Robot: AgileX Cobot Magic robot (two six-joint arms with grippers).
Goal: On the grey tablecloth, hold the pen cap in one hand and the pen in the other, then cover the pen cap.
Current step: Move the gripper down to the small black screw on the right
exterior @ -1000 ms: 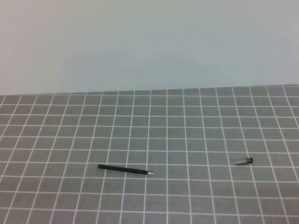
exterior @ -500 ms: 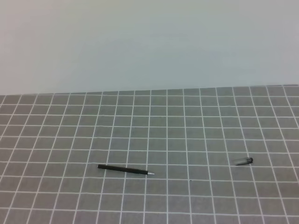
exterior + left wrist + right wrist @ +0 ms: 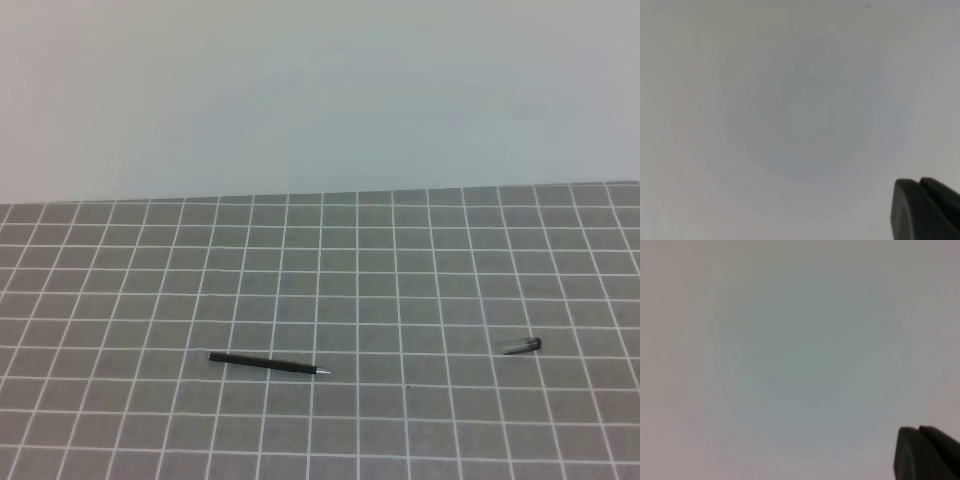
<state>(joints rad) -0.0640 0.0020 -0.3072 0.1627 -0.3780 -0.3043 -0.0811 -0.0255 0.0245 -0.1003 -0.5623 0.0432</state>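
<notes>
Pale blank wall fills nearly whole view, soft and featureless. Left gripper pokes in at bottom right corner: two dark fingertips pressed together, no gap visible, nothing between them. Rest of gripper out of frame.

Both claws, left and right, cropped at frame corners, tips together.
</notes>
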